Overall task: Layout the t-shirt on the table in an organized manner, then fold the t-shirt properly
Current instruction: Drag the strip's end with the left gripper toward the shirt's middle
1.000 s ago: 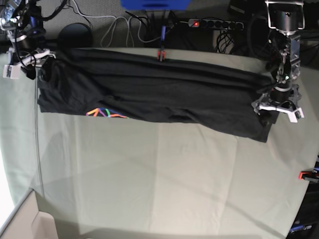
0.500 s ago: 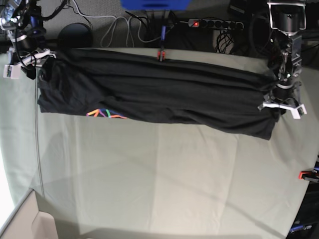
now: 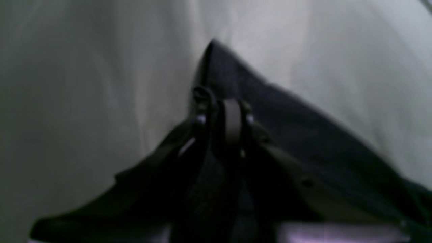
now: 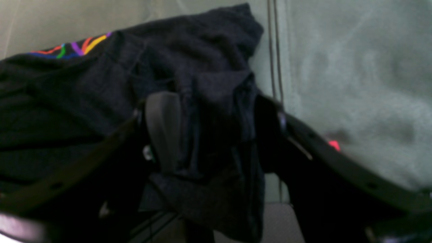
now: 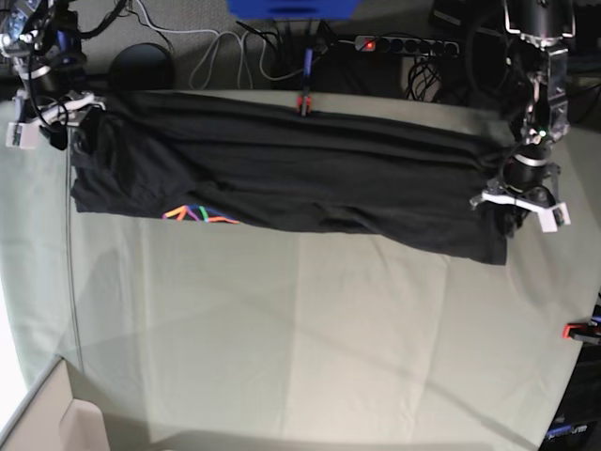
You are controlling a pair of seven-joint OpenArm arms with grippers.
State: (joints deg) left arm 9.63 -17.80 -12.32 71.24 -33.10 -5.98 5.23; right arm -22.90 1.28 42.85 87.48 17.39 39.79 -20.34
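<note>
The dark t-shirt (image 5: 310, 169) lies stretched in a long band across the far part of the table (image 5: 300, 329), its rainbow graphic (image 5: 199, 215) peeking out at the front left edge. At the band's right end my left gripper (image 5: 519, 209) pinches the cloth. In the left wrist view that gripper (image 3: 222, 111) is shut on a corner of the t-shirt (image 3: 303, 135). At the left end my right gripper (image 5: 58, 117) stands open over a thick bunch of fabric. Seen from the right wrist, the gripper (image 4: 216, 135) has its jaws set wide around the bunched t-shirt (image 4: 84, 94), and the graphic (image 4: 74, 47) shows beyond.
A red clamp (image 5: 302, 103) sits at the table's far edge, another clamp (image 5: 580, 330) at the right edge. Behind the table lie cables and a power strip (image 5: 404, 44). A thin cable (image 5: 70, 282) runs down the table's left side.
My left gripper has closed on the shirt's right end and shifted slightly left. The right arm and the shirt's left end have not moved.
</note>
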